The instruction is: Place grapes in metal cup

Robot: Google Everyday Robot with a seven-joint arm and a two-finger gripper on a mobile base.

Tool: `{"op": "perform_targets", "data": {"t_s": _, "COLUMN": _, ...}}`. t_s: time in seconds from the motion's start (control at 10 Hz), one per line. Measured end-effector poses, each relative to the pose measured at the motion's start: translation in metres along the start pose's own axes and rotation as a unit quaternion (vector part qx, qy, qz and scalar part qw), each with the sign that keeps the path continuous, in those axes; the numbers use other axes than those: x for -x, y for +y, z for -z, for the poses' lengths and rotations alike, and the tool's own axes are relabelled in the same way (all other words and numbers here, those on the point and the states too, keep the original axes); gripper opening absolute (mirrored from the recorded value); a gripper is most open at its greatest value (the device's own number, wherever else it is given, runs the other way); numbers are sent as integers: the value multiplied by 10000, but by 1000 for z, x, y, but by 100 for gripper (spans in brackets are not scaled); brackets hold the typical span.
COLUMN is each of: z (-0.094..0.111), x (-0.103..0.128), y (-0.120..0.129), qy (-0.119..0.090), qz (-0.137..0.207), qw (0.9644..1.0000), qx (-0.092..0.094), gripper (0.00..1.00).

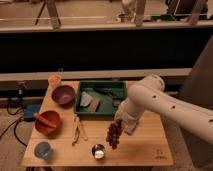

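The grapes, a dark reddish-purple bunch, hang from my gripper above the wooden table, just right of and above the metal cup. The small shiny metal cup stands near the table's front edge. My gripper is shut on the top of the bunch, and the white arm reaches in from the right. The bunch's lower end is close to the cup's right rim but outside it.
A green tray with grey items sits at the back middle. A purple bowl, a red bowl holding an orange-red item, a light-blue cup, an orange cup and a yellow-green pod lie to the left.
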Motion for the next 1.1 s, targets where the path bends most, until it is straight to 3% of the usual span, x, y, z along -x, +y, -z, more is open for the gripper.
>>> {"op": "perform_targets", "data": {"t_s": 0.3, "z": 0, "x": 12, "y": 0, "qy": -172, "qz": 172, "qw": 9997, "qx": -33, "gripper": 0}}
{"op": "perform_targets", "data": {"t_s": 0.6, "z": -4, "x": 32, "y": -3, "qy": -213, "qz": 543, "qw": 9983, "qx": -38, "gripper": 0}}
{"op": "perform_targets", "data": {"t_s": 1.1, "z": -10, "x": 46, "y": -2, "qy": -335, "qz": 818, "qw": 9961, "qx": -31, "gripper": 0}}
